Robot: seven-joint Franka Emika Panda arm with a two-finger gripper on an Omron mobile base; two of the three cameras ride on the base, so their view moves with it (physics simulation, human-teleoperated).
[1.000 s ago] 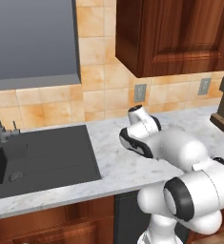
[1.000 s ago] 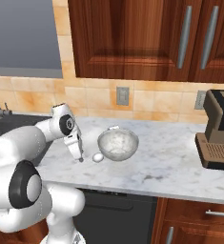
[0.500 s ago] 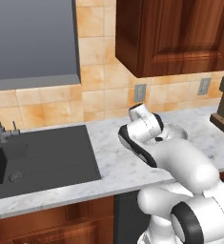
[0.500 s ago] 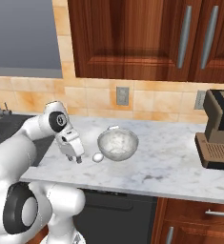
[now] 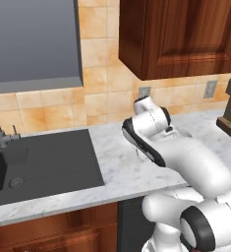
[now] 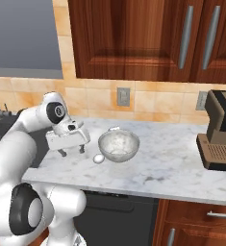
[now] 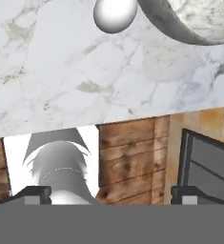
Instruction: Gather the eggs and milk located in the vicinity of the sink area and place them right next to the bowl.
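I judge one egg delivered and the arm between trips; next I need to swing toward the dark ribbed sink (image 5: 43,160) for what remains. The marble-veined tabletop (image 6: 172,168) carries the speckled silvery bowl (image 6: 118,145), the smooth white egg (image 6: 99,158) touching its 8 o'clock side. My hand (image 6: 72,151) hangs wide open, empty.

My arm (image 6: 18,139) is white with dark joints. The egg (image 6: 99,158) is plain white beside the silvery, speckled bowl (image 6: 118,146). The table (image 6: 172,168) is grey-veined white marble, the sink (image 5: 38,162) dark grey, the wall tiles (image 5: 102,93) mottled orange-beige, the cabinets (image 6: 133,38) reddish-brown wood.
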